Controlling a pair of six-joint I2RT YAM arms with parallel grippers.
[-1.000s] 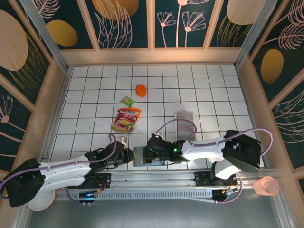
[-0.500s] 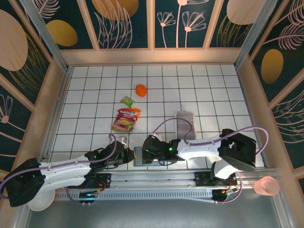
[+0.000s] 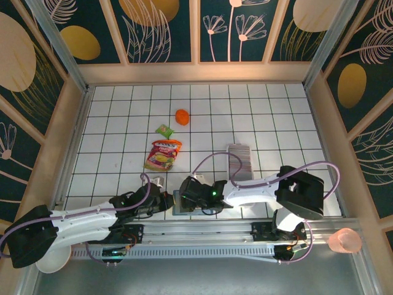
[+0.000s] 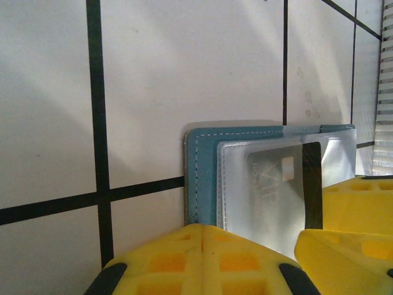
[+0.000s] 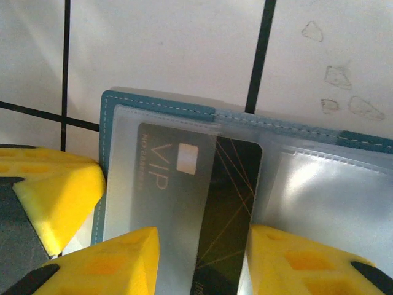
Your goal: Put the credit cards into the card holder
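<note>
Tabletop (image 3: 123,123) of glossy white tile with black grid lines carries everything. At 4 o'clock of its centre sits the long white tray (image 3: 238,147), packed with a dense grey-purplish row of thin credit cards (image 3: 241,163); by the look of it, nearly the whole stack is yet to be moved.

At 6 o'clock, against the near edge, the card holder (image 5: 108,123) lies opened flat. It is a teal rectangle with pale stitching along the rim and cloudy clear-plastic sleeves inside that catch the light.

One VIP card (image 5: 184,184), matte grey on one half and dark with fine gold lines on the other, has its top end tucked under the sleeve at 9 o'clock, slightly askew. I judge this first insertion roughly half done, the card needing a further push toward 9 o'clock.

The right gripper (image 5: 202,264), with blocky yellow fingers, is part open over that card. The left gripper (image 4: 202,258) is fully closed, its tips at the holder's 9 o'clock edge, apparently pinning it.
</note>
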